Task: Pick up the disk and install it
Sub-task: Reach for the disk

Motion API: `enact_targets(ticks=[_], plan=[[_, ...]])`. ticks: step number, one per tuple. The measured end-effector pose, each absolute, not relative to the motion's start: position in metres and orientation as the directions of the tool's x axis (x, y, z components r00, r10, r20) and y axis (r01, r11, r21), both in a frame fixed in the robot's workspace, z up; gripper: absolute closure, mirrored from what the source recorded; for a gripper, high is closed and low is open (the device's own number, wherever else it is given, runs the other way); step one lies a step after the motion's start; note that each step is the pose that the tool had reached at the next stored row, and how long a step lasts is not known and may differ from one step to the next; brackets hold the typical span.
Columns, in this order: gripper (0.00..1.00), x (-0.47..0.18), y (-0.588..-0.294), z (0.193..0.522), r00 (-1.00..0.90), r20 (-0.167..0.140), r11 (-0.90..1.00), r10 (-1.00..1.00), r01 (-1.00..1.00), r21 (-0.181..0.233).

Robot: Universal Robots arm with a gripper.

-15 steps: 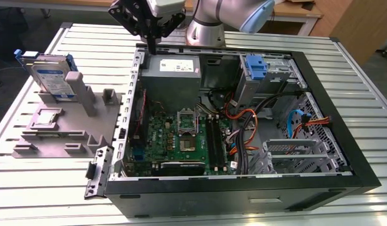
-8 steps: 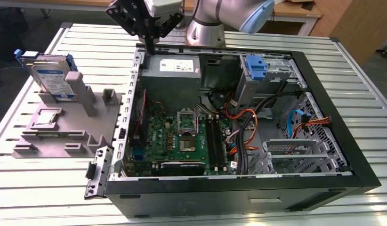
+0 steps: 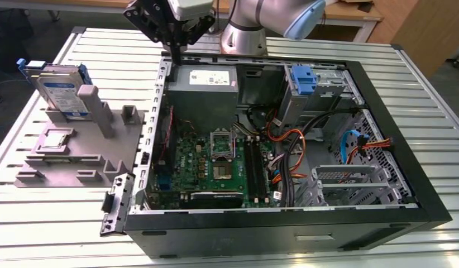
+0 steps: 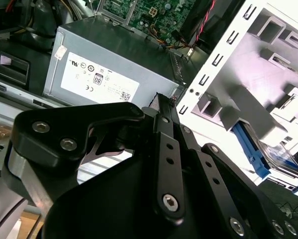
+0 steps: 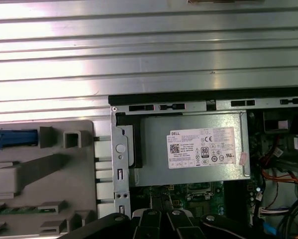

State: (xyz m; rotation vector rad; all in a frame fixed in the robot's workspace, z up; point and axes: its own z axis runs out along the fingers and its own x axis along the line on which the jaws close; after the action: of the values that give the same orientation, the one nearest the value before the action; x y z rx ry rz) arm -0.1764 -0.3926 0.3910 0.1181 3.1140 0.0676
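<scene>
On the grey rack [image 3: 95, 153] — the disk [image 3: 62, 92], upright.

The disk [image 3: 60, 92], a silver-grey drive with a white-and-blue label and a blue carrier frame, stands upright on edge in a grey fixture [image 3: 73, 151] at the exterior view's left, beside the open computer case [image 3: 408, 184].
</scene>
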Motion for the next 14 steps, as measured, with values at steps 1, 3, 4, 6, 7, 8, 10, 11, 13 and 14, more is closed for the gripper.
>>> enact_targets(ticks=[1, 3, 4, 6, 7, 8, 10, 11, 13, 14], plan=[[0.9, -0.1768, -0.3926, 0.3909, -0.997, -0.023, 0.996, 0.076, 0.075, 0.044], [0.9, -0.1776, -0.3926, 0.3908, -0.997, -0.023, 0.996, 0.076, 0.075, 0.044], [0.9, -0.178, -0.3926, 0.3908, -0.997, -0.023, 0.996, 0.076, 0.075, 0.044], [0.9, -0.1789, -0.3926, 0.3906, -0.997, -0.023, 0.996, 0.076, 0.075, 0.044], [0.9, -0.1794, -0.3926, 0.3906, -0.997, -0.023, 0.996, 0.076, 0.075, 0.044], [0.9, -0.1799, -0.3926, 0.3906, -0.997, -0.023, 0.996, 0.076, 0.075, 0.044], [0.9, -0.1809, -0.3926, 0.3905, -0.997, -0.023, 0.996, 0.076, 0.075, 0.044], [0.9, -0.1814, -0.3926, 0.3904, -0.997, -0.023, 0.996, 0.076, 0.075, 0.044], [0.9, -0.1824, -0.3926, 0.3903, -0.997, -0.023, 0.996, 0.076, 0.075, 0.044], [0.9, -0.1829, -0.3926, 0.3903, -0.997, -0.023, 0.996, 0.076, 0.075, 0.044]])
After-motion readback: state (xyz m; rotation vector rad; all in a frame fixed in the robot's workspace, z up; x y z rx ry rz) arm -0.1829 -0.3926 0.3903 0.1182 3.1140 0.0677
